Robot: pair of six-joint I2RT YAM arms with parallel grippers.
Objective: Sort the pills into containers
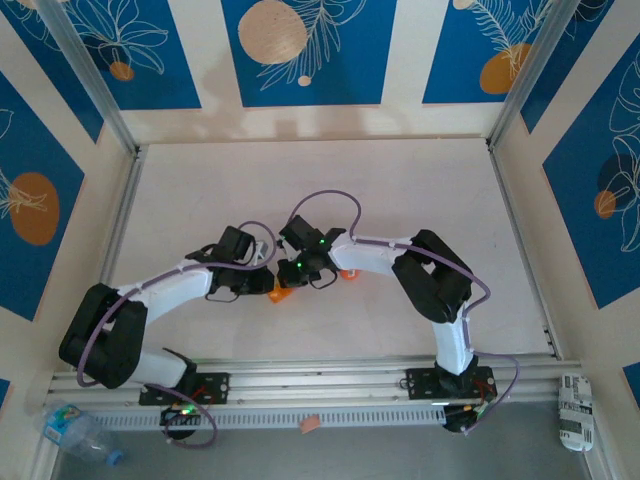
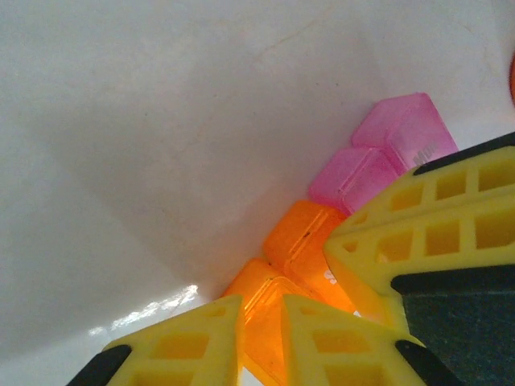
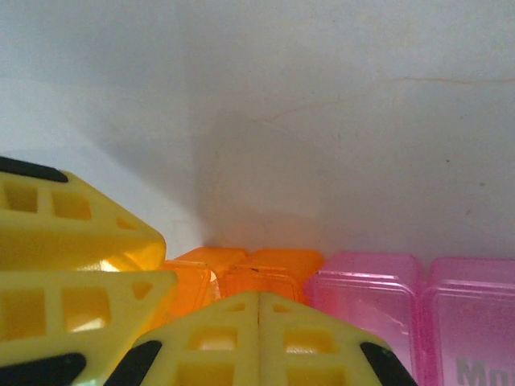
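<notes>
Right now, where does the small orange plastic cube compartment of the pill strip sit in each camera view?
Top external: orange plastic cube compartment just below-left of centre.
Left wrist: lower centre.
Right wrist: bottom centre.
Shared landmark: pink plastic cubes joined beside it, upper right in left wrist, right in right wrist.

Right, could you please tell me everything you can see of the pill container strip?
The container strip is translucent plastic: two pink cube compartments joined to an orange end, lying flat on the white table. The left gripper is closing on the orange end's tip; the shut right gripper sits against the orange part. Faint lettering marks a pink lid.
</notes>
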